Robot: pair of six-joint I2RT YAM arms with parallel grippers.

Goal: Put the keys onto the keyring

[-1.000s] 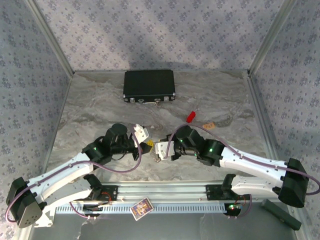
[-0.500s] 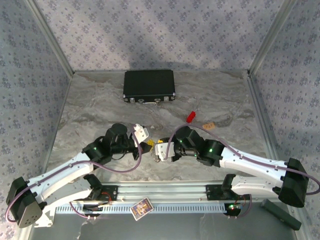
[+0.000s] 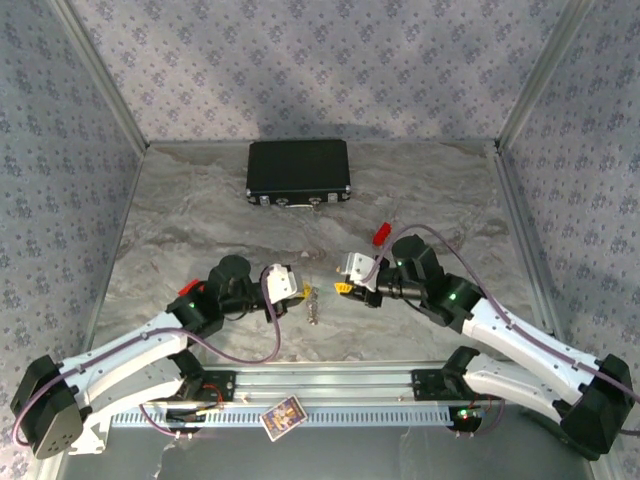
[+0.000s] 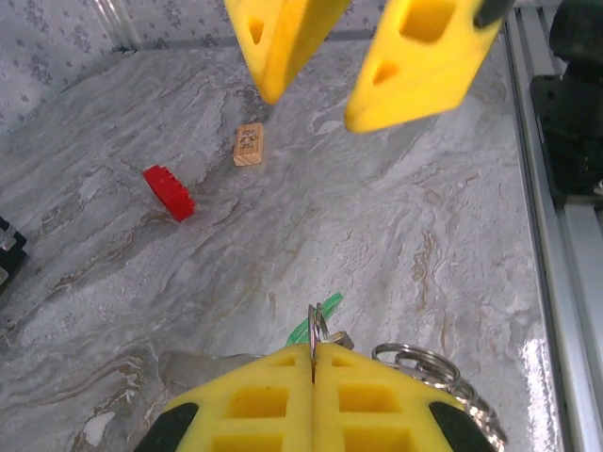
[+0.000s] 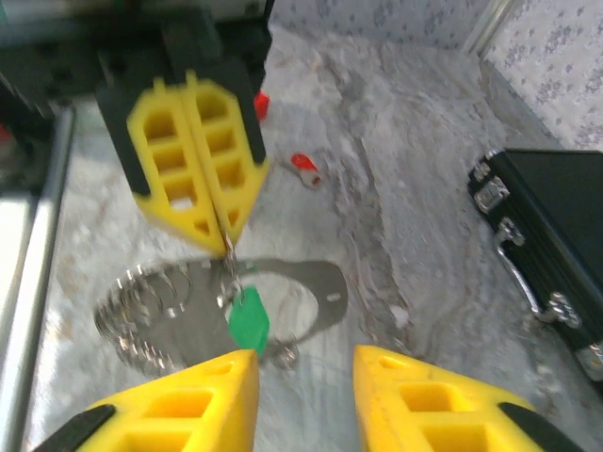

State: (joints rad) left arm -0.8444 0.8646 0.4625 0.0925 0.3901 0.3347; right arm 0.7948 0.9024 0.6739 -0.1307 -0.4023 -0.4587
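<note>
In the overhead view our left arm reaches from its base at 7 o'clock toward the middle of the bench (image 3: 200, 230), forearm low and wrist pointing to 3 o'clock. The left tool (image 3: 303, 291) has its pads pressed flat together on a thin loop of the keyring (image 3: 314, 306). From the right wrist we see that same pinch (image 5: 229, 231), with the green key (image 5: 250, 318) dangling just below the tips and the silvery coils (image 5: 151, 306) spread out at 8 o'clock of it. We cannot tell whether the coils touch the bench. Our right arm comes in from 5 o'clock, elbow bent and wrist pointing to 9 o'clock. It faces the left arm, and the two sets of tips are near each other but apart. The right tool (image 3: 342, 288) stands at a moderate gap with nothing between its pads (image 5: 433, 405). The red block (image 3: 381, 233) lies on the bench at 1 o'clock of the keyring, close beside the right wrist. The left wrist view shows a brown bit (image 4: 248, 144) just beyond it. The black case (image 3: 298, 172) sits at 12 o'clock, well apart from both arms.
</note>
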